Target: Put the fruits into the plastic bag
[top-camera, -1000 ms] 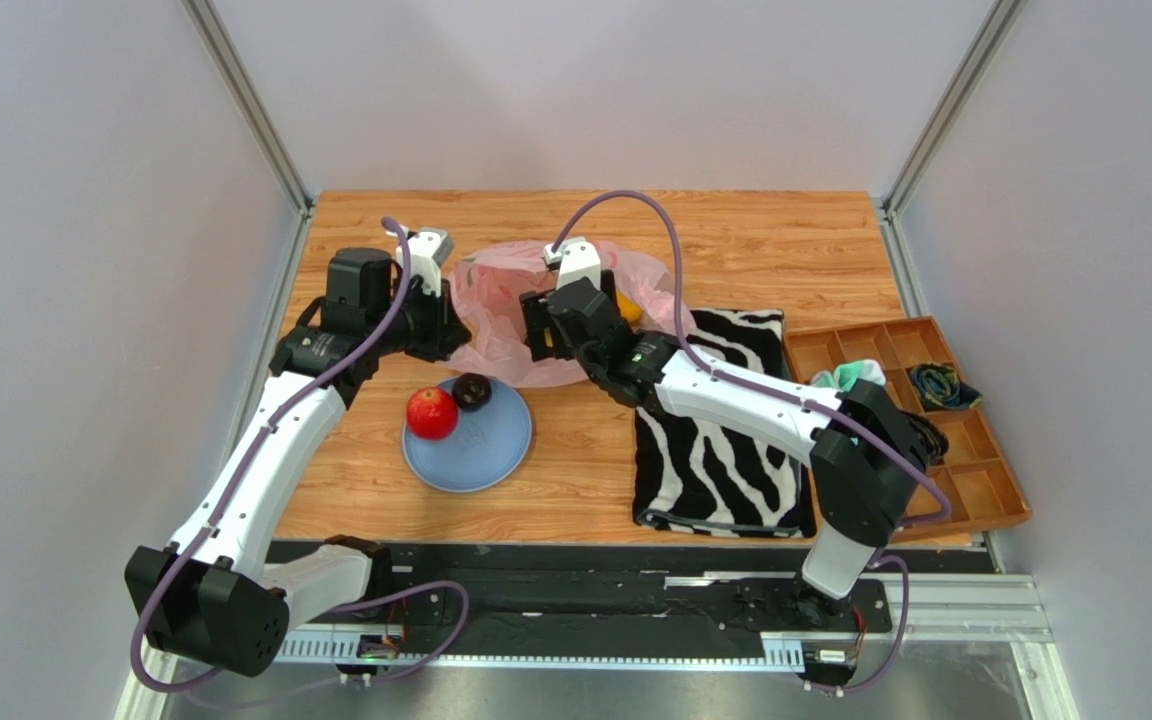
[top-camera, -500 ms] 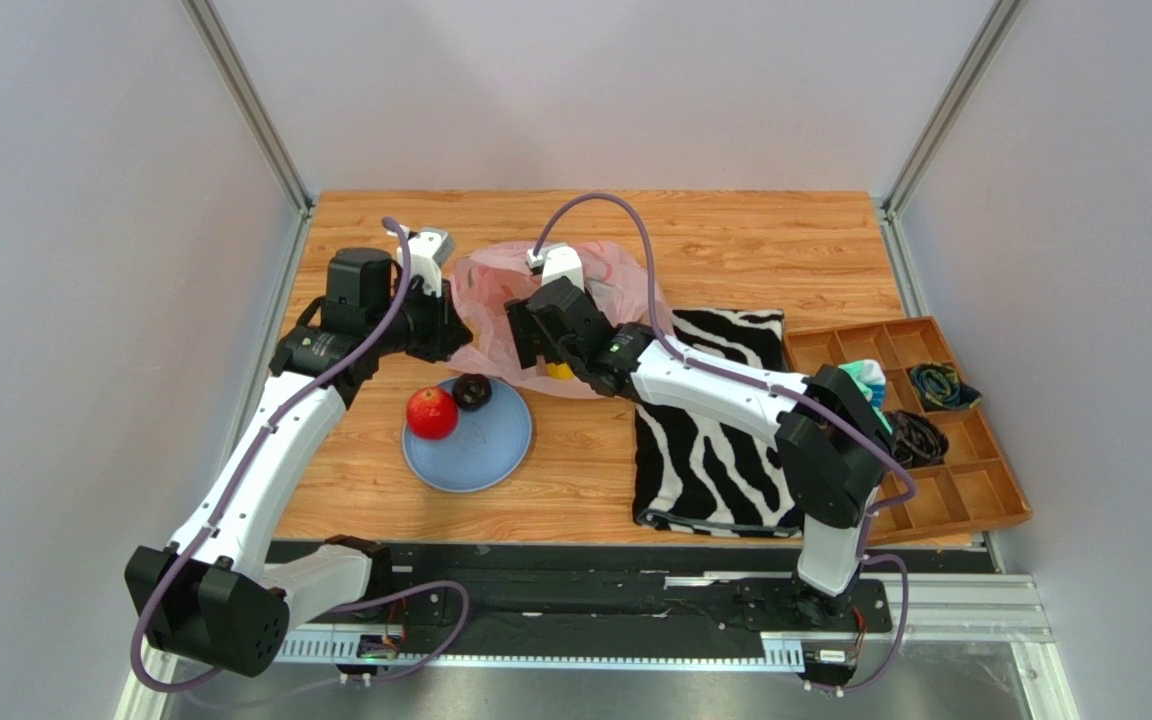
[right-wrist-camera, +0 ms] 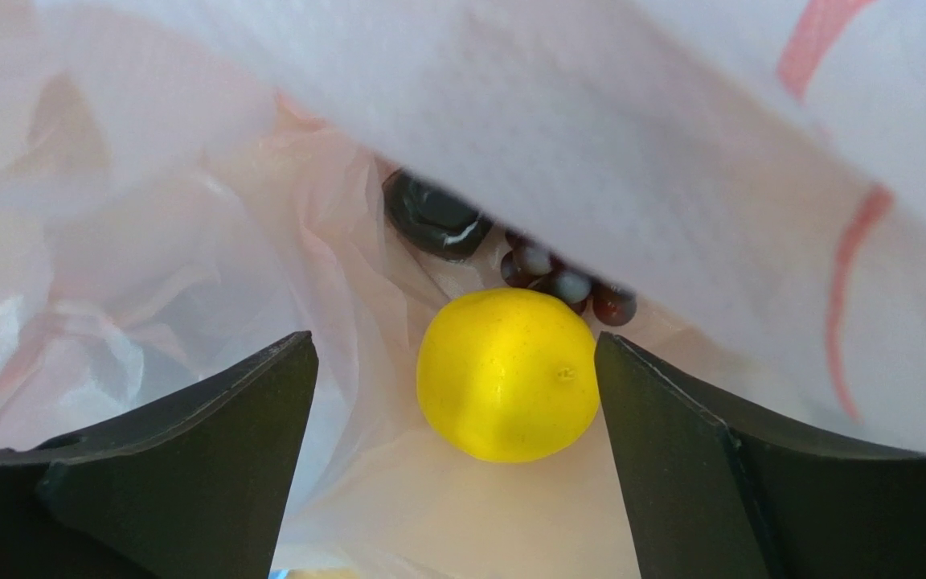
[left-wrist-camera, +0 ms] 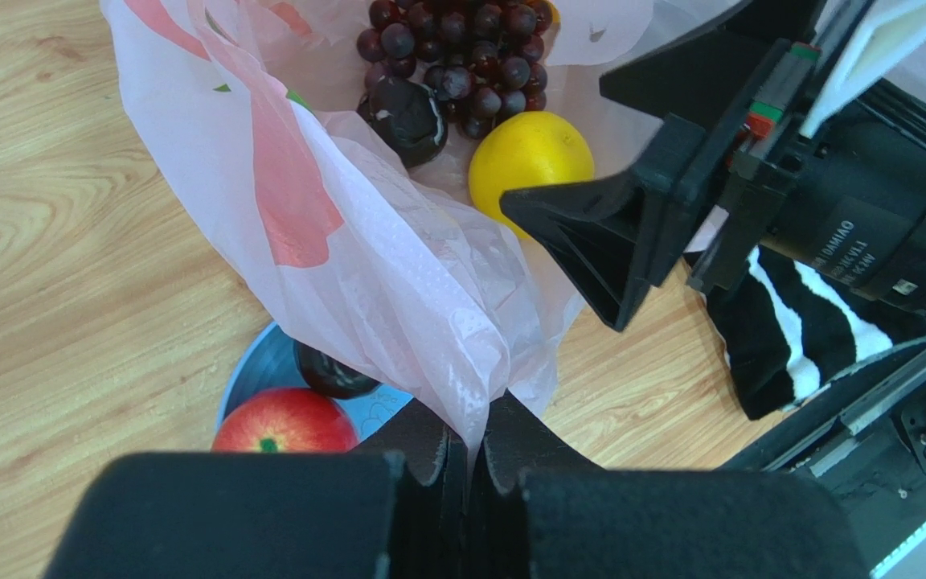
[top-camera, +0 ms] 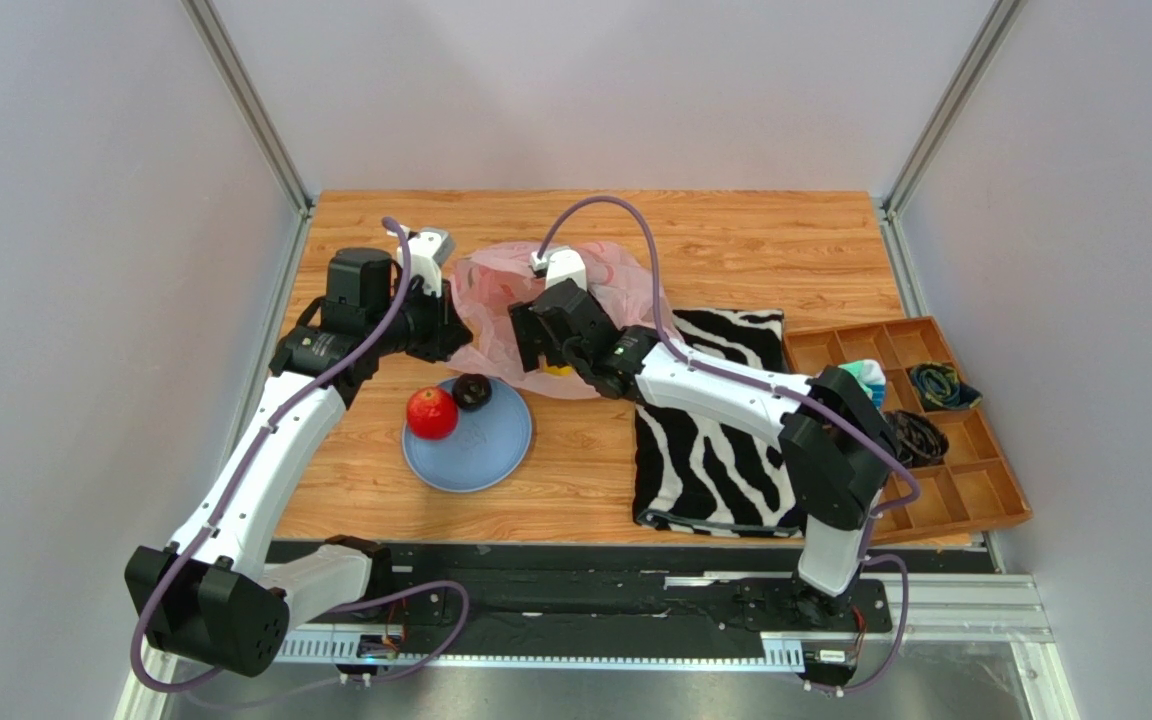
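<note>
While inside bag, citrus beside grapes

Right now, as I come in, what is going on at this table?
The left hand is shut on the edge of the thin translucent pink plastic bag, holding its mouth open. The right hand is open inside that mouth, over a round yellow citrus fruit that lies in the bag beside a dark purple grape bunch and a small dark plum-like fruit. A red apple and a second small dark fruit sit on the round blue plate, not yet bagged.
</note>
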